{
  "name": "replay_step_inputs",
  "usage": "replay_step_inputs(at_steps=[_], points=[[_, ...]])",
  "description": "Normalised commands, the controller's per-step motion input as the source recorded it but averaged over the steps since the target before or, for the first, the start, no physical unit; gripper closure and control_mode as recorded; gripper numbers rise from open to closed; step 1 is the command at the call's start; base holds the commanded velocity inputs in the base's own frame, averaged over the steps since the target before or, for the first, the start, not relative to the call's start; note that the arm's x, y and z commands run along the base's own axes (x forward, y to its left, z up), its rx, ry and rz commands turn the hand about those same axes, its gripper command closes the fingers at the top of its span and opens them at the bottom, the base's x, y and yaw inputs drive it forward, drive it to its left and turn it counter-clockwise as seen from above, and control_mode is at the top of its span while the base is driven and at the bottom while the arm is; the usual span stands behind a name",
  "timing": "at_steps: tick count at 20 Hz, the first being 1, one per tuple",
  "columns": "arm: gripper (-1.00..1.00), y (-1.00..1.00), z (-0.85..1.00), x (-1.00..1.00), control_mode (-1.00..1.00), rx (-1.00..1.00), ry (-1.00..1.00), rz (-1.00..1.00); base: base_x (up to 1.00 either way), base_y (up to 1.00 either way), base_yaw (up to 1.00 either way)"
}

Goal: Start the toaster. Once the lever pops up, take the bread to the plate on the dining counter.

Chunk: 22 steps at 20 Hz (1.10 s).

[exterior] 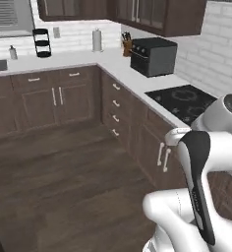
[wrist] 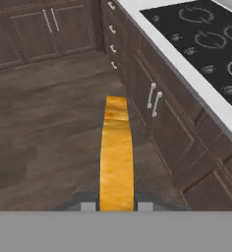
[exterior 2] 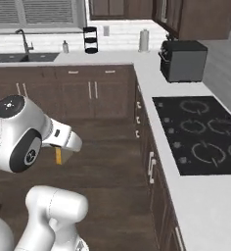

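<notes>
Fig. legend, L to R. Hand view: your gripper [wrist: 116, 206] is pinched on the bread [wrist: 116, 152], held edge-on between the finger tips, hanging above the dark wood floor [wrist: 49, 133]. R of it: cabinet doors [wrist: 155, 101], then the black cooktop [wrist: 206, 34] set in the white worktop. Right base view: the bread [exterior 2: 58, 156] peeks out below the wrist; black oven [exterior 2: 182, 60] sits at the back.

Open wood floor [exterior: 64, 172] is seen across lower left of left base view; free passage there. Right side is blocked by cabinet fronts [exterior: 137, 133] under the worktop [exterior 2: 196, 196], cooktop [exterior 2: 200, 135] flush on it. Black oven [exterior: 153, 56] stands at the back corner, upper right.
</notes>
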Motion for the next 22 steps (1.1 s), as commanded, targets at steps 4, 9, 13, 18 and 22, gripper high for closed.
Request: replay_step_inputs(at_steps=[4, 9, 13, 18, 22], points=[[1.00, 0.00, 0.00, 0.00, 1.00, 0.00, 0.00, 0.00, 0.00, 0.00, 1.00], [1.00, 0.00, 0.00, 0.00, 1.00, 0.00, 0.00, 0.00, 0.00, 0.00, 1.00], [1.00, 0.00, 0.00, 0.00, 1.00, 0.00, 0.00, 0.00, 0.00, 0.00, 1.00], [1.00, 0.00, 0.00, 0.00, 1.00, 0.00, 0.00, 0.00, 0.00, 0.00, 1.00], [1.00, 0.00, 0.00, 0.00, 1.00, 0.00, 0.00, 0.00, 0.00, 0.00, 0.96]])
